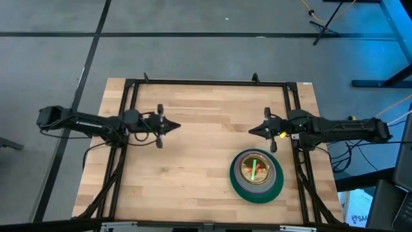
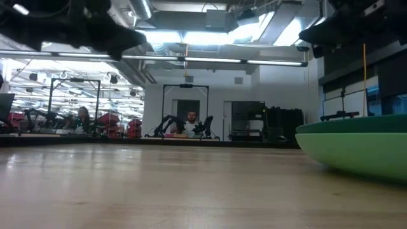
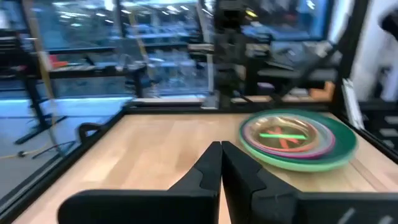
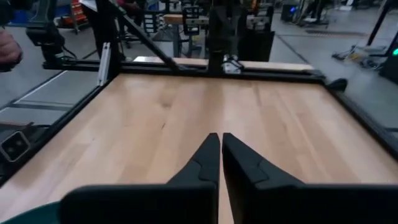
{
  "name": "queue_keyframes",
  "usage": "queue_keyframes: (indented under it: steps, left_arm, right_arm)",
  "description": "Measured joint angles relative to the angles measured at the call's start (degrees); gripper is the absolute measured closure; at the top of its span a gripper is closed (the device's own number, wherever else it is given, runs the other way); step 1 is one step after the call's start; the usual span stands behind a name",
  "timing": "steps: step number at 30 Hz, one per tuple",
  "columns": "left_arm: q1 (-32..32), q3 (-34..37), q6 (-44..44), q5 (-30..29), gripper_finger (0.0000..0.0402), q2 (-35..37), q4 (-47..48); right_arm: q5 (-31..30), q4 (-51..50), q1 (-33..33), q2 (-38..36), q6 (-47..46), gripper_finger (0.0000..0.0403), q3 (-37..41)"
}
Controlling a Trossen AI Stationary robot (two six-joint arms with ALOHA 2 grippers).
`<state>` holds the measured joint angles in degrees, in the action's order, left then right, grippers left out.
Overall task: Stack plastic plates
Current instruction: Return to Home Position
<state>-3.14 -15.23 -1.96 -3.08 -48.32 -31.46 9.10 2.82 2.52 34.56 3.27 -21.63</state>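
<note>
A pale rectangular wooden table (image 1: pixel 193 161) with a black metal frame is seen from above. On its right half, the round plastic plates (image 1: pixel 257 175) are gathered in one stack, with wide green plates at the bottom and smaller translucent ones nested on top. The left gripper (image 1: pixel 175 127) is held above the left half with its fingers pressed together and empty. The right gripper (image 1: pixel 252 131) is held near the stack, clear of it, likewise closed on nothing.
</note>
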Motion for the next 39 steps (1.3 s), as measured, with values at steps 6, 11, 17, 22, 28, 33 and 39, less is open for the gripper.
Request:
queue_keyframes:
  steps: [6, 11, 17, 22, 28, 33, 39]
  left_arm:
    - [-3.6, 7.8, 5.5, -0.4, 0.0397, 13.0, 0.1]
    - [-3.9, 10.6, 7.5, -0.4, 0.0396, 23.3, 8.1]
    - [-3.9, 10.8, 7.4, -0.2, 0.0396, 33.6, 18.9]
    - [-3.9, 10.8, 4.7, -1.3, 0.0396, 42.1, 23.9]
    - [-3.8, 10.7, 5.2, -0.9, 0.0396, 48.2, 30.7]
    - [-3.8, 13.3, 7.8, 1.0, 0.0396, 48.2, 29.9]
    - [-3.8, 14.8, 8.6, -1.2, 0.0396, 47.2, 30.5]
  right_arm:
    - [0.0, -0.1, 2.6, -1.0, 1.7, 0.0401, 0.0]
    - [0.0, 5.4, 4.3, -1.7, -1.7, 0.0398, 5.0]
    - [-3.5, 11.8, 4.7, -6.4, -6.0, 0.0398, 13.2]
    - [-4.1, 11.5, 4.7, -12.6, -11.4, 0.0398, 17.0]
    - [-7.9, 7.5, 4.6, -20.1, -13.4, 0.0398, 19.7]
    - [-9.9, 4.9, 4.6, -25.6, -13.1, 0.0398, 21.2]
    - [-13.9, -0.9, 4.6, -27.5, -15.7, 0.0398, 21.2]
